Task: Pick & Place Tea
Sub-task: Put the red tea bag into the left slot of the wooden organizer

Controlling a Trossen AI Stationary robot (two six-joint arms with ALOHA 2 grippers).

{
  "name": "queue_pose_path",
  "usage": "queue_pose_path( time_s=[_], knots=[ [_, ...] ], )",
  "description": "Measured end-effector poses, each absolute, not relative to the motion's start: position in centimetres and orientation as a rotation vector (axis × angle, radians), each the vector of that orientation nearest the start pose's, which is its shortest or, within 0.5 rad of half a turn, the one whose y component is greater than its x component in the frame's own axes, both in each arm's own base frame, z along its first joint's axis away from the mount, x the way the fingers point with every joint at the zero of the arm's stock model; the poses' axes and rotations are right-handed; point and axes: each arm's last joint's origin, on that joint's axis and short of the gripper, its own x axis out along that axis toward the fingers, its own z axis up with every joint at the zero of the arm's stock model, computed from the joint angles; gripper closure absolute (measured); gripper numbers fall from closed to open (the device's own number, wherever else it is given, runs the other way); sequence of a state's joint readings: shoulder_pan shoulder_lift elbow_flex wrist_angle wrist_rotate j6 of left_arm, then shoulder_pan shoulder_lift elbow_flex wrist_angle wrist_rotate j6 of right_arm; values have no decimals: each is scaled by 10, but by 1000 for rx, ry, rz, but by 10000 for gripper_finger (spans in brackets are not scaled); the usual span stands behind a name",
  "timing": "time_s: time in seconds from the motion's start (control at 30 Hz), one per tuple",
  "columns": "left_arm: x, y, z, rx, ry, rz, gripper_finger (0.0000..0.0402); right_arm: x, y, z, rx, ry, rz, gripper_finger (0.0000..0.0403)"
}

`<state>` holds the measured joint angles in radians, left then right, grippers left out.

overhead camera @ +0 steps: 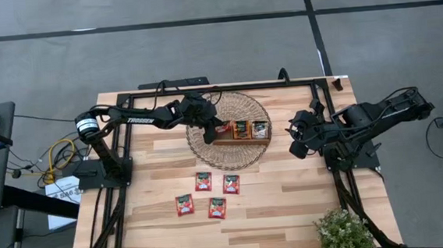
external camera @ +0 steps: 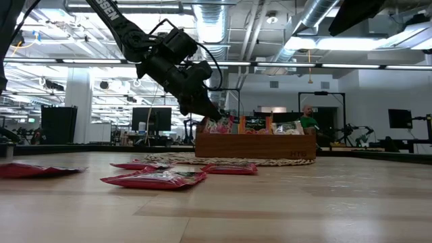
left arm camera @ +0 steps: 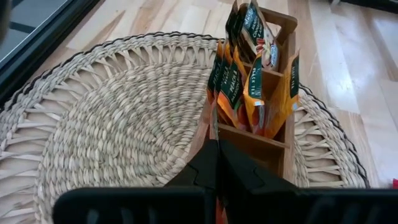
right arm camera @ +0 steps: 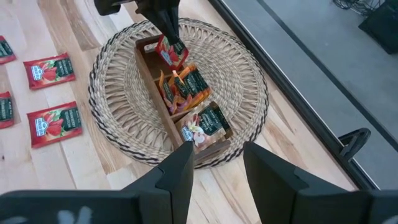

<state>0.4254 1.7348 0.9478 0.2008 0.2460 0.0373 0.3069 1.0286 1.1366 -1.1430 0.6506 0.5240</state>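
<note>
My left gripper [overhead camera: 215,127] is shut on a red tea sachet [right arm camera: 171,51] over the left end compartment of the brown wooden tray [overhead camera: 242,138]. The tray stands on a round woven mat [overhead camera: 207,144]. Its middle compartment holds orange sachets [right arm camera: 183,87] standing on edge, and its right one holds pale sachets [right arm camera: 204,124]. Several more red sachets [overhead camera: 203,181] lie flat on the table near the mat. My right gripper [right arm camera: 217,168] is open and waits to the right of the mat, touching nothing. My left gripper pinches the red sachet by its upper edge [right arm camera: 166,42] between the two fingers, coming from above and slanting down from the table's left. The sachet hangs below the fingertips into the tray's left compartment. Whether its lower edge touches the tray I cannot tell.
A small green plant [overhead camera: 342,233] stands at the table's near right corner. A black frame [overhead camera: 227,87] runs along the far edge and both sides. Bare wood lies between the loose sachets and the plant. A person [external camera: 308,118] shows far off in the room.
</note>
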Motion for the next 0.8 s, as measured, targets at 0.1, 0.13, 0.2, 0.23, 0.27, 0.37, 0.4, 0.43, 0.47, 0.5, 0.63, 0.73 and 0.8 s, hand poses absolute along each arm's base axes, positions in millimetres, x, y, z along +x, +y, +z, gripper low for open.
queue_pose_path(
  time_s=[0.1,0.13,0.2,0.23,0.27,0.37,0.4,0.43,0.47,0.5,0.63,0.73,0.8],
  knots=[
    [330,141,180,-158,556,157,395,165,34,338,4,802,-535,270],
    [330,141,180,-159,557,155,389,165,34,338,4,802,-535,270],
    [330,141,180,-159,556,156,375,165,34,338,4,802,-535,270],
    [330,141,180,-158,556,156,366,165,34,338,4,802,-534,269],
    [330,141,180,-157,557,161,355,165,34,338,4,802,-534,269],
    [329,142,180,-153,558,178,322,165,34,338,4,802,-534,269],
    [329,142,180,-152,559,181,311,165,34,338,4,802,-534,269],
    [329,142,180,-151,559,184,300,165,34,338,5,802,-534,270],
    [329,142,180,-150,559,186,289,165,34,338,5,802,-534,270],
    [329,142,180,-150,559,186,279,165,34,338,6,800,-534,270],
    [329,142,180,-150,560,187,251,165,34,338,8,796,-533,269],
    [329,142,180,-149,559,187,242,165,34,338,8,796,-533,269],
    [329,142,184,-145,550,191,241,165,34,338,9,797,-531,270]
  ],
)
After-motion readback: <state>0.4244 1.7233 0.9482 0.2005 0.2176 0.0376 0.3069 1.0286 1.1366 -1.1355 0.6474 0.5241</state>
